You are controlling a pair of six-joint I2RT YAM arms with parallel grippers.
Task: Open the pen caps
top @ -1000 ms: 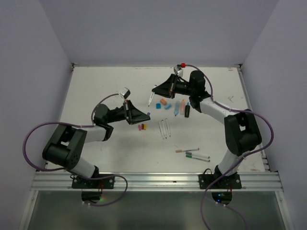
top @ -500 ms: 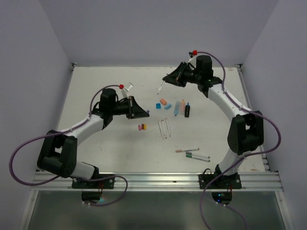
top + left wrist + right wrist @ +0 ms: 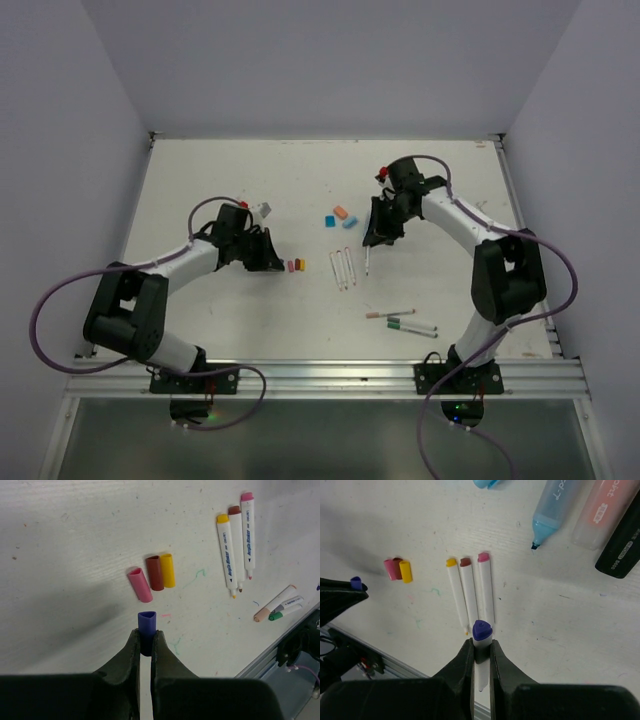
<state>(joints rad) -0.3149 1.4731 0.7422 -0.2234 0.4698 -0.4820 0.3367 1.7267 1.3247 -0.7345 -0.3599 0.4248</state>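
Two pincers, both clenched: my left gripper (image 3: 146, 641) grasps the purple cap (image 3: 146, 622) just off the table, and my right gripper (image 3: 481, 652) grasps a purple-ended pen (image 3: 482, 629). Beyond lie three loose caps (image 3: 154, 573) (pink, red, yellow, side by side), and farther off the highlighter caps (image 3: 340, 213).

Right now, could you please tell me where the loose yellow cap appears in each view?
Top external: yellow cap, mid-table, rightmost of the loose caps.
Left wrist: upper centre, rightmost of three.
Right wrist: left side, rightmost of three.
Shared landmark: the three white pens lying to its right in every view.
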